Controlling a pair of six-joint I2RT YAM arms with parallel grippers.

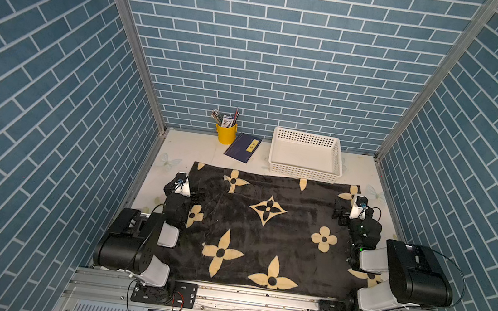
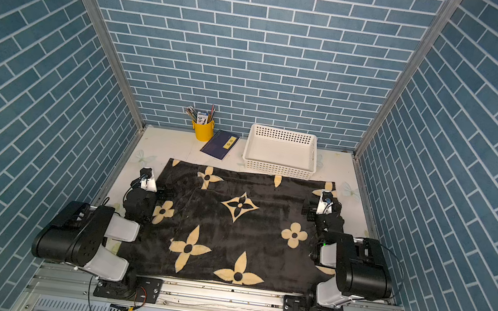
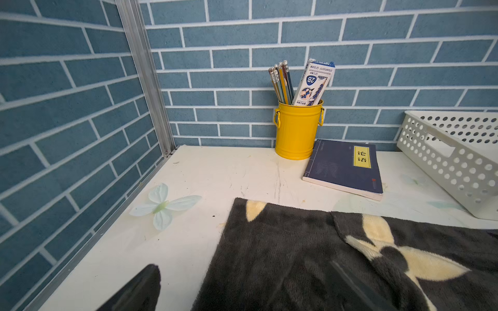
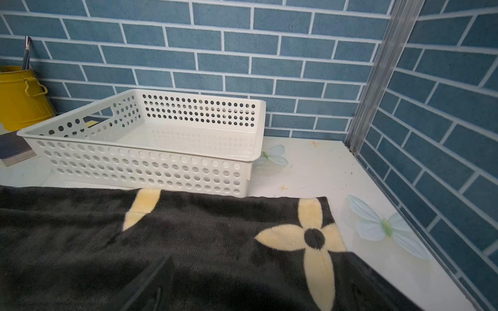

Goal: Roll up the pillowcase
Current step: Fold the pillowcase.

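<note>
Left gripper [image 1: 197,195] & right gripper [image 1: 340,212], jaws spread wide (nothing held), sit at the pillowcase [image 1: 267,230] corners nearest the white basket [image 1: 304,172]; pillowcase lies flat, unrolled, just beside basket's robot-facing side.

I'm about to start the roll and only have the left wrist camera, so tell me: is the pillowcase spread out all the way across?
Observer: Yes. In both top views the pillowcase lies spread over most of the table, no roll started.
Operator: Where's the right gripper?
Observer: The right gripper is open, straddling the pillowcase's right edge near the far corner.
Operator: Anything in the basket?
Observer: No, the white basket holds nothing.
</note>
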